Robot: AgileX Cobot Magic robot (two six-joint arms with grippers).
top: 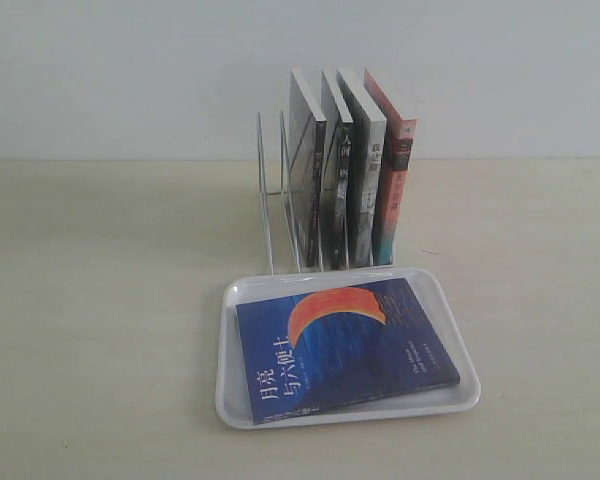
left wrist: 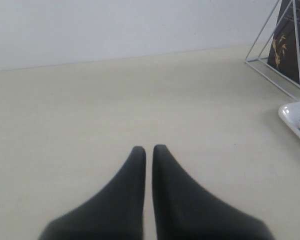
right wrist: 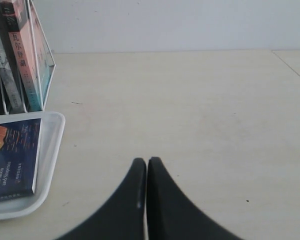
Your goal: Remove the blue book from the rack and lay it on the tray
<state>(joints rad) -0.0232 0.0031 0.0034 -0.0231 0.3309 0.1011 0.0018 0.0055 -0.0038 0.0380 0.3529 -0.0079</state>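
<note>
Left gripper (left wrist: 149,150) hovered low over the bare table (top: 100,300), black fingers pinched together with only a sliver of a gap and nothing between them. Right gripper (right wrist: 146,161) sat in the same pose, fingers pressed closed and empty, above the tabletop beside the tray (top: 280,288). Neither arm showed in the exterior view.

The blue book (top: 345,345) lay flat, cover up, inside the tray at lower centre of the exterior frame. It was skewed a bit, with its near corners close to the front rim. The dark blue cover showed an orange-red crescent, a white Chinese title and a small English title line. The rack (top: 265,200) stood just behind the tray at centre frame. Its left wire loops were empty. Four books were upright in its right slots, the red-orange-spined book (top: 395,190) rightmost.
</note>
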